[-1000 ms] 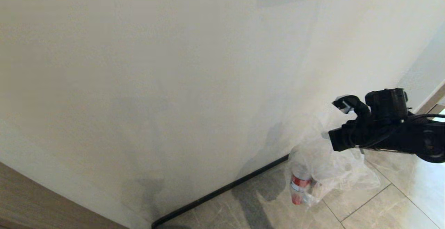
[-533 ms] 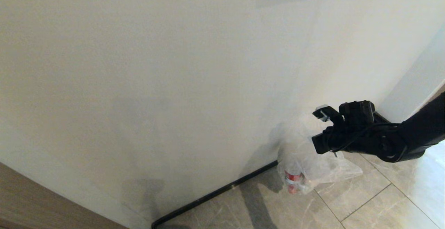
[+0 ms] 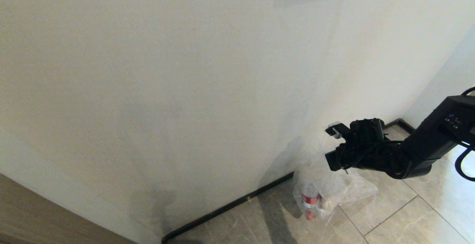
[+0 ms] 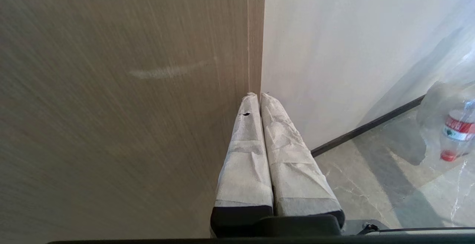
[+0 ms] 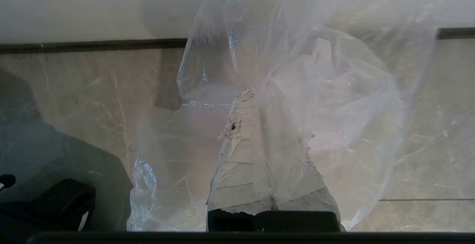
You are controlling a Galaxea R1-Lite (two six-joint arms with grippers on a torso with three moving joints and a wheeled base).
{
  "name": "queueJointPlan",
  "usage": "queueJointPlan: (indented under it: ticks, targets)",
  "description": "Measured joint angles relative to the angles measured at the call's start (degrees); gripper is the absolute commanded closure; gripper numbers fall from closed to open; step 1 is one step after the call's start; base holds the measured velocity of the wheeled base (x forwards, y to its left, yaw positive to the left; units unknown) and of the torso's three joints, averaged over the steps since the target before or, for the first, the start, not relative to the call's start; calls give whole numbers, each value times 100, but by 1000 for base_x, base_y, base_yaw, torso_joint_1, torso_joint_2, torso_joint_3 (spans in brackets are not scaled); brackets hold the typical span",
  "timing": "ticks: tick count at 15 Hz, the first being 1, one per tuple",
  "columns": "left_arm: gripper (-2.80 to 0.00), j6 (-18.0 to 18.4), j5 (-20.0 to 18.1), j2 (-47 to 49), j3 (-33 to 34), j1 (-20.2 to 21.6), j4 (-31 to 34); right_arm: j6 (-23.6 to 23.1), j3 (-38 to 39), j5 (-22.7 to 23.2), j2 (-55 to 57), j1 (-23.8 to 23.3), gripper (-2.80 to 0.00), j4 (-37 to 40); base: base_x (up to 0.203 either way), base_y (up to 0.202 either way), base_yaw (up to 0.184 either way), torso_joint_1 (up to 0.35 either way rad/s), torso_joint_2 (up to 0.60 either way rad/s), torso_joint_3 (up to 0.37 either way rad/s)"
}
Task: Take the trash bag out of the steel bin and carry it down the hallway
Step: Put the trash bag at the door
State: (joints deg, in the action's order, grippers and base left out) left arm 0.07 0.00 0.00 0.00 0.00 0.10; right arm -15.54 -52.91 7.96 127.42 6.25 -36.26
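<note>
Right gripper (image 3: 331, 161) clamped on trash bag (image 3: 326, 188), bag touching grey tiles (image 3: 389, 221)

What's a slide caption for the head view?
Right gripper shut on the clear trash bag, which hangs low by the white wall and dark baseboard over grey tiles.

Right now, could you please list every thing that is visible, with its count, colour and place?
trash bag: one, clear plastic, hanging from the right gripper, low over the floor by the wall.
bottle: one, clear with red label, inside the bag near its bottom.
wall: one, white, filling most of the head view.
baseboard: one, black, along the foot of the wall.
floor tiles: several, grey marble-look, under the bag.
wood panel: one, brown, left of the wall.
right gripper: one, shut on the bag's plastic.
left gripper: one, shut, empty, pointing at the panel's edge.
</note>
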Motion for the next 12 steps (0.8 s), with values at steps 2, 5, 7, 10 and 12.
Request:
queueJointPlan:
  ticks: [2,5,7,10,12]
  targets:
    - [0,2,0,-2,0,0,-2,2,-18,-2,96,6,0,2,0,0,0,0,0,0]
    - [0,2,0,0,0,0,0,19,41,-26,155,8,-280,27,0,0,0,0,0,0]
    - [0,4,0,0,0,0,0,20,52,-113,162,39,-280,24,0,0,0,0,0,0]
    - [0,4,0,-2,0,0,-2,46,69,-127,105,47,-280,63,0,0,0,0,0,0]
    - [0,0,0,0,0,0,0,129,142,-121,-85,47,-280,106,0,0,0,0,0,0]
